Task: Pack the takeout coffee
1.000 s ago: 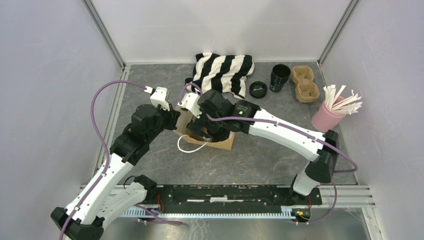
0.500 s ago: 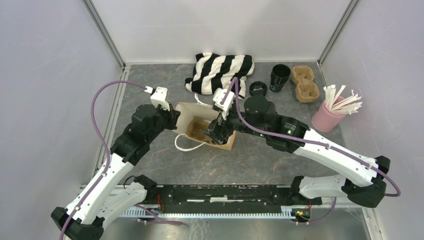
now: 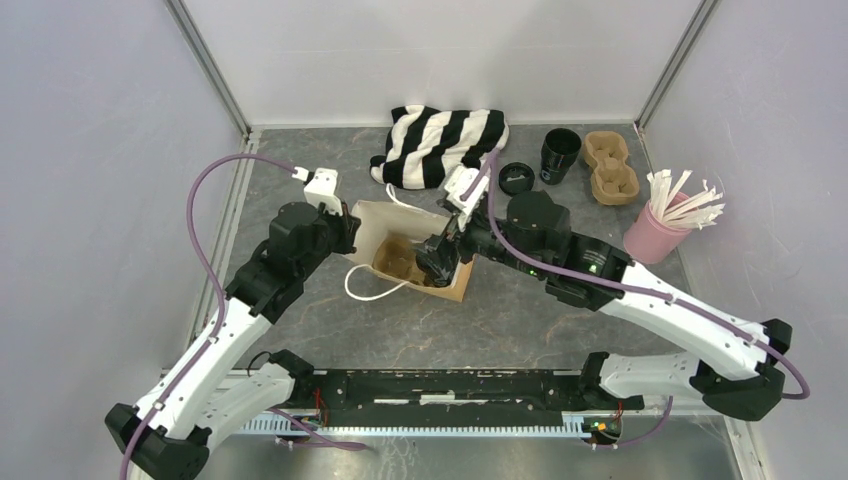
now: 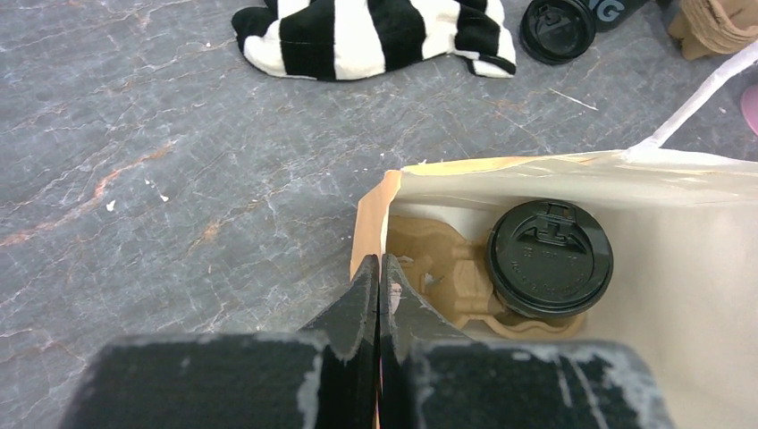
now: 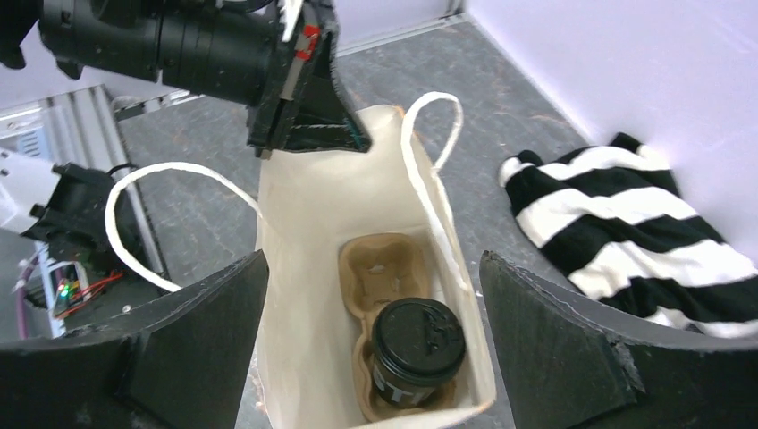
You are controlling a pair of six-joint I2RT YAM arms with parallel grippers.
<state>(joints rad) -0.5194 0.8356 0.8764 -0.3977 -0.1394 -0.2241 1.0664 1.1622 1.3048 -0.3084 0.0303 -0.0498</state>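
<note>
Above the open paper bag (image 5: pixel 304 214), the right gripper (image 5: pixel 373 259) hangs with its jaws spread wide and nothing in them. At the bag's rim, the left gripper (image 4: pixel 377 273) is pinched tight on the paper edge. Down inside the bag stands the coffee (image 5: pixel 418 344), a small black cup with a round black lid. It sits in a brown cardboard cup holder (image 4: pixel 438 277). Its lid has raised writing, too small to read. Farther off on the table (image 4: pixel 179 179), a second cup (image 4: pixel 617 9) shows a pale letter like a G.
</note>
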